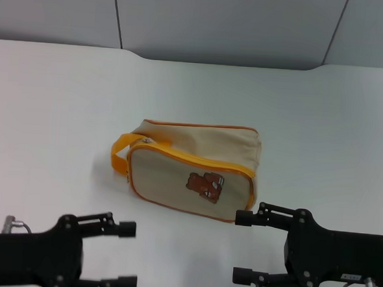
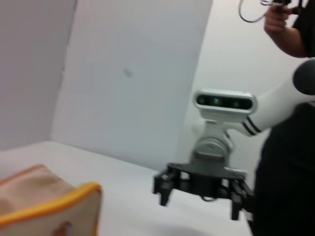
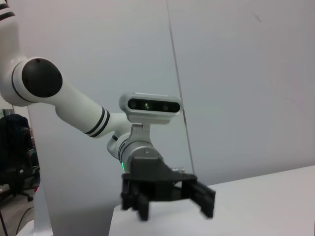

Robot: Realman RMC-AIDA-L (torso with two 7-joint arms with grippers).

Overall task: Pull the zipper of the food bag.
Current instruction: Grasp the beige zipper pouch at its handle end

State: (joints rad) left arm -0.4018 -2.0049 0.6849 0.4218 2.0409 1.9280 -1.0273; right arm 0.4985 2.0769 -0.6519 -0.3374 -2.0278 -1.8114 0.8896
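The food bag (image 1: 189, 176) is a boxy cream pouch with a brown bear patch (image 1: 205, 185), lying on the white table (image 1: 57, 109). Its orange-yellow zipper (image 1: 197, 161) runs along the top front edge, with a tiny silver pull tab (image 1: 147, 141) at the left end beside the loop handle (image 1: 120, 153). My left gripper (image 1: 125, 256) is open and empty, in front of the bag and to its left. My right gripper (image 1: 240, 246) is open and empty, just in front of the bag's right end. A corner of the bag shows in the left wrist view (image 2: 49, 206).
Grey wall panels (image 1: 218, 21) stand behind the table's far edge. The left wrist view shows my right gripper (image 2: 199, 199) and a person in dark clothes (image 2: 290, 147) standing beside the table. The right wrist view shows my left gripper (image 3: 174, 209).
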